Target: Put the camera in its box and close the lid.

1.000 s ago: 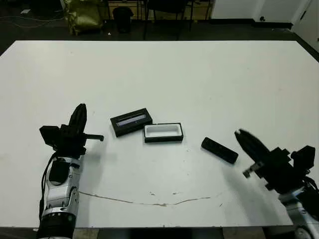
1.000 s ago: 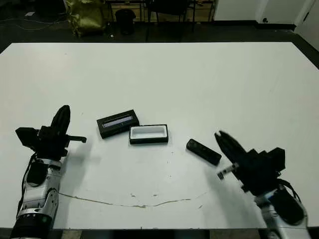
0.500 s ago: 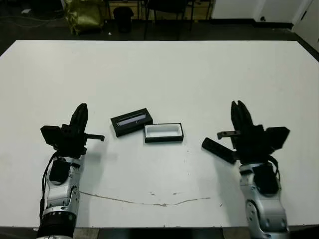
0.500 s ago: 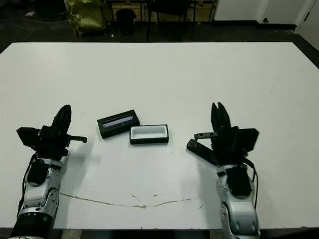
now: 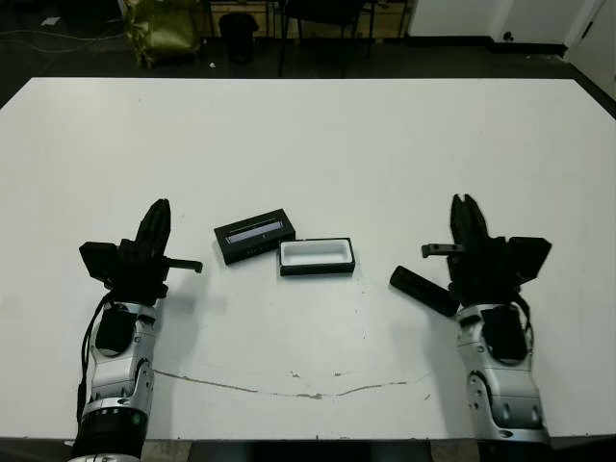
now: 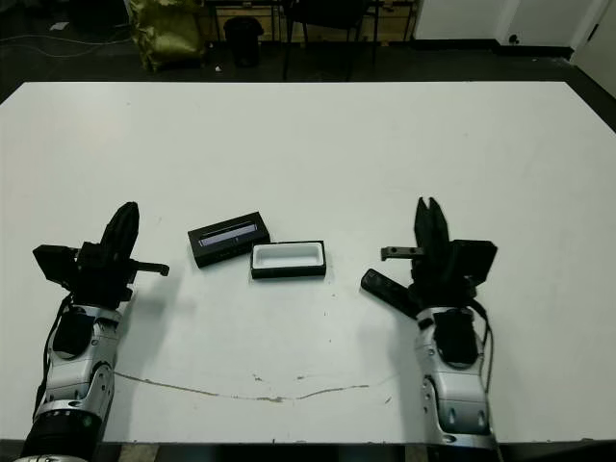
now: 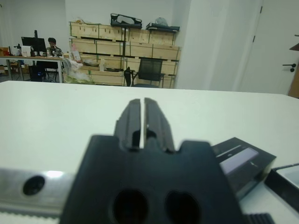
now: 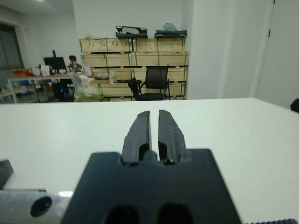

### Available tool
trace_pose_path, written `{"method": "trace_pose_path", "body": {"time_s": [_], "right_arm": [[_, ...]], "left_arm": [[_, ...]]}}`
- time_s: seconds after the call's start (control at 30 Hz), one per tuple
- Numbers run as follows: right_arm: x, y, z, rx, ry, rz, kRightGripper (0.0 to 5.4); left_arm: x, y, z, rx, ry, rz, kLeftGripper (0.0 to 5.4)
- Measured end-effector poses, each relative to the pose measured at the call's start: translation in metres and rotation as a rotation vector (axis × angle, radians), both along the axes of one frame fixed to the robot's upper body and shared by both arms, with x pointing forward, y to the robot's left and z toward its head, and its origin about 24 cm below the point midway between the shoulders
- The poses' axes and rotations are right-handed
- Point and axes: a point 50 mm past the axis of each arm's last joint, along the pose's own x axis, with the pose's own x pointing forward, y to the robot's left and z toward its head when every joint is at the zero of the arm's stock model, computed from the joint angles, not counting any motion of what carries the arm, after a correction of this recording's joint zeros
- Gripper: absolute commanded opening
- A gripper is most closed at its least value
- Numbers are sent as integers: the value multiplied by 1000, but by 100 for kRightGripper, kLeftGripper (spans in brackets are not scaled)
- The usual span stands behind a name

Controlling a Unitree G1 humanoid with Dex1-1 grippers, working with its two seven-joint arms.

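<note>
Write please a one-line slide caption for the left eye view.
Both tools, left and right, shut beside open box, lid and camera.

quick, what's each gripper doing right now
Left gripper: shut, holding nothing.
Right gripper: shut, holding nothing; the camera lies beside it.

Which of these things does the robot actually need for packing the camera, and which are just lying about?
Needed: camera; box; lid.

Just lying about: nothing on the table; beyond it things like a chair, stacked crates and a yellow bag.
</note>
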Motion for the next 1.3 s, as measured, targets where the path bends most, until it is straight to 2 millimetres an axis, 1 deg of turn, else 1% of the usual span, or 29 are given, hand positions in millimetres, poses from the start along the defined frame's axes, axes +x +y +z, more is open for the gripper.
{"method": "trace_pose_path", "body": {"time_s": [0.1, 0.23, 0.4, 0.53, 0.67, 0.77, 0.83, 0.97, 1.13, 1.3], "right_arm": [[-10, -12, 0, -90, 60, 59, 1], [-26, -28, 6, -225, 127, 147, 1], [-41, -45, 12, -335, 206, 227, 1], [-48, -49, 18, -394, 271, 290, 1], [-50, -49, 20, -443, 295, 356, 1], [-51, -48, 19, -462, 312, 388, 1], [-50, -49, 17, -446, 343, 405, 1], [-49, -52, 6, -372, 414, 451, 1], [-45, -56, -7, -342, 477, 503, 1], [-41, -63, -17, -322, 528, 520, 1]], "left_arm": [[0, 0, 0, 0, 0, 0, 0], [0, 0, 0, -1, 1, 1, 0], [0, 0, 0, 1, -1, 0, 0], [0, 0, 0, 1, -1, 1, 0], [0, 0, 0, 1, -1, 4, 0], [0, 0, 0, 0, -1, 4, 0], [0, 0, -1, 0, -1, 4, 0], [0, 1, 0, 0, -2, 4, 0], [0, 0, -1, 1, -1, 2, 0], [0, 0, -1, 1, -1, 1, 0]]}}
